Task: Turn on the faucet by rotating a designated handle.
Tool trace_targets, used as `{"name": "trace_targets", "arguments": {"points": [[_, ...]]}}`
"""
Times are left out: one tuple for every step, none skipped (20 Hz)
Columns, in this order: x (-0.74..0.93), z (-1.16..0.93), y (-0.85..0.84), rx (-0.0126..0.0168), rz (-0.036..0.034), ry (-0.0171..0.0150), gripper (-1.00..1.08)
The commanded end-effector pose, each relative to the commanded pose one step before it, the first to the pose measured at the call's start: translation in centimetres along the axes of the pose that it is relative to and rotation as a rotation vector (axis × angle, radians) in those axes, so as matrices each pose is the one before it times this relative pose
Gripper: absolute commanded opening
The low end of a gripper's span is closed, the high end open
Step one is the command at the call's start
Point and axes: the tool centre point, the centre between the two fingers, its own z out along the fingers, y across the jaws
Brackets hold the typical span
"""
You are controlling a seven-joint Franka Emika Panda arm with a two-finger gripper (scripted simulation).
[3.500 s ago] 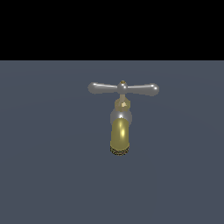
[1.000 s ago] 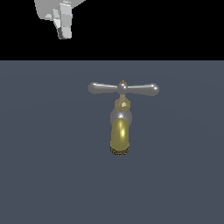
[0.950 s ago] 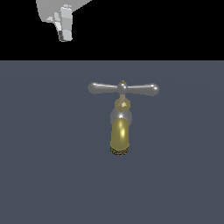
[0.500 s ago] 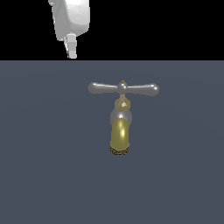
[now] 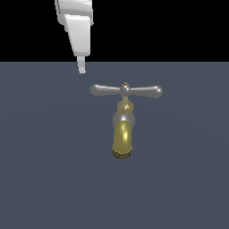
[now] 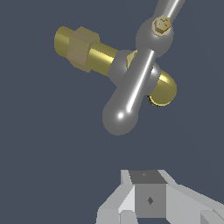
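Observation:
The faucet [image 5: 123, 138] stands on a dark grey floor, its golden spout pointing toward the camera in the exterior view. Its silver-grey handle [image 5: 126, 91] lies level across the top, a rounded bulb at each end. My white gripper [image 5: 82, 68] hangs above and to the exterior view's left of the handle's left bulb, apart from it, with its fingers together and nothing between them. The wrist view shows the handle [image 6: 135, 87] with its near bulb just ahead of the gripper [image 6: 146, 199], and the spout [image 6: 164, 89] behind the bar.
The faucet's brass pipe with a hexagonal nut [image 6: 81, 46] runs out behind the hub in the wrist view. Dark grey floor [image 5: 44, 179] surrounds the faucet; a black background lies beyond it.
The gripper has come down from the top of the exterior view and moved right, toward the handle's left bulb. The faucet and handle have not moved.

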Motion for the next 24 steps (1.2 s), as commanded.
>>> {"name": "trace_targets", "arguments": {"points": [[0.654,1.017,-1.053,-0.00022,0.05755,0.00029,-1.0],[0.266,0.409,-0.426,-0.00029,0.02313,0.00011,-1.0],[0.271,0.415,-0.433,-0.00031,0.02349,0.00014,-1.0],[0.274,0.416,-0.436,-0.00032,0.02366,0.00016,-1.0],[0.268,0.403,-0.424,-0.00032,0.023,0.00017,-1.0],[0.26,0.388,-0.41,-0.00031,0.0222,0.00017,-1.0],[0.251,0.372,-0.394,-0.0003,0.02136,0.00018,-1.0],[0.24,0.356,-0.378,-0.00029,0.02044,0.00019,-1.0],[0.231,0.339,-0.362,-0.00027,0.01954,0.00018,-1.0],[0.221,0.322,-0.346,-0.00025,0.01869,0.00015,-1.0],[0.212,0.303,-0.33,-0.00023,0.01778,0.00009,-1.0],[0.201,0.284,-0.312,-0.00021,0.01681,0.00005,-1.0],[0.192,0.266,-0.296,-0.00019,0.01591,0.00001,-1.0],[0.179,0.248,-0.276,-0.00018,0.01484,0.00001,-1.0],[0.164,0.226,-0.253,-0.00016,0.0136,0.0,-1.0],[0.148,0.204,-0.23,-0.00014,0.01231,0.0,-1.0],[0.133,0.181,-0.205,-0.00012,0.01098,-0.00002,-1.0],[0.117,0.157,-0.18,-0.0001,0.00962,-0.00004,-1.0],[0.1,0.133,-0.154,-0.00008,0.00823,-0.00008,-1.0],[0.085,0.107,-0.128,-0.00007,0.00683,-0.00012,-1.0],[0.067,0.081,-0.101,-0.00005,0.00539,-0.00017,-1.0],[0.051,0.055,-0.074,-0.00003,0.00396,-0.00023,-1.0],[0.032,0.028,-0.047,-0.00001,0.00247,-0.00029,-1.0],[0.023,0.001,-0.021,0.00001,0.00114,-0.00037,-1.0]]}}
